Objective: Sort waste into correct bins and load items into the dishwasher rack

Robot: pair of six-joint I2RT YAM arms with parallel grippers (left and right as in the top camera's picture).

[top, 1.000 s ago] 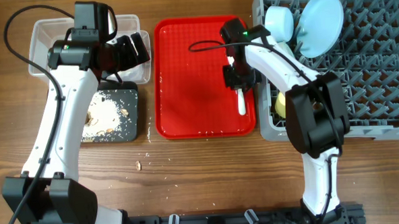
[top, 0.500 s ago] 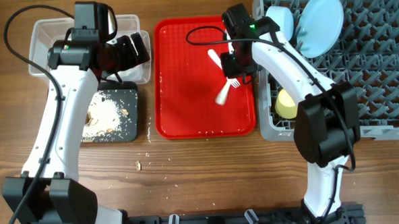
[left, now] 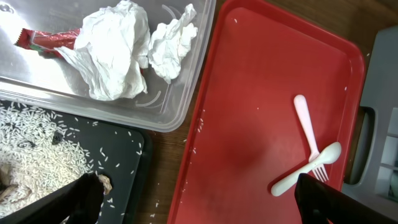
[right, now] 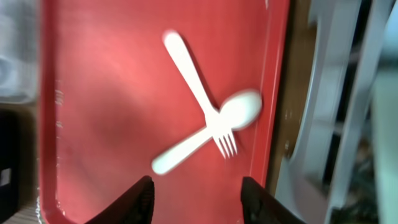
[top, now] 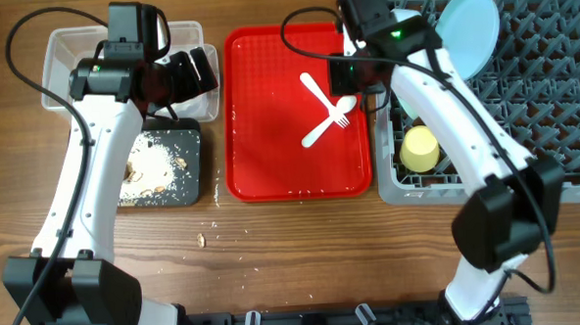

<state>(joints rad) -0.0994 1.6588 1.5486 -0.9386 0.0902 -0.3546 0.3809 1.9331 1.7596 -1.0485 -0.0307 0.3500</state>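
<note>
A white fork (top: 318, 93) and a white spoon (top: 320, 129) lie crossed on the flat red tray (top: 269, 134). They also show in the right wrist view, fork (right: 186, 68) and spoon (right: 242, 111), and in the left wrist view, fork (left: 303, 121) and spoon (left: 292, 180). My right gripper (right: 198, 199) is open and empty above them, near the tray's far right edge (top: 350, 77). My left gripper (left: 199, 205) is open and empty over the clear tub's (top: 69, 40) right end (top: 193, 74). The tub holds white napkins (left: 112, 50) and a red wrapper (left: 46, 40). The black tray (top: 196, 147) holds beige scraps (left: 37, 162).
The grey dishwasher rack (top: 533, 103) stands at the right with a light blue plate (top: 469, 32) upright in it and a yellow cup (top: 419, 149) at its near left corner. A few crumbs (top: 203, 235) lie on the wooden table in front of the black tray.
My right gripper has drawn back from the tray's right side towards the far edge. The fork and spoon, partly under it before, now lie crossed in the open. The left arm has not moved.
</note>
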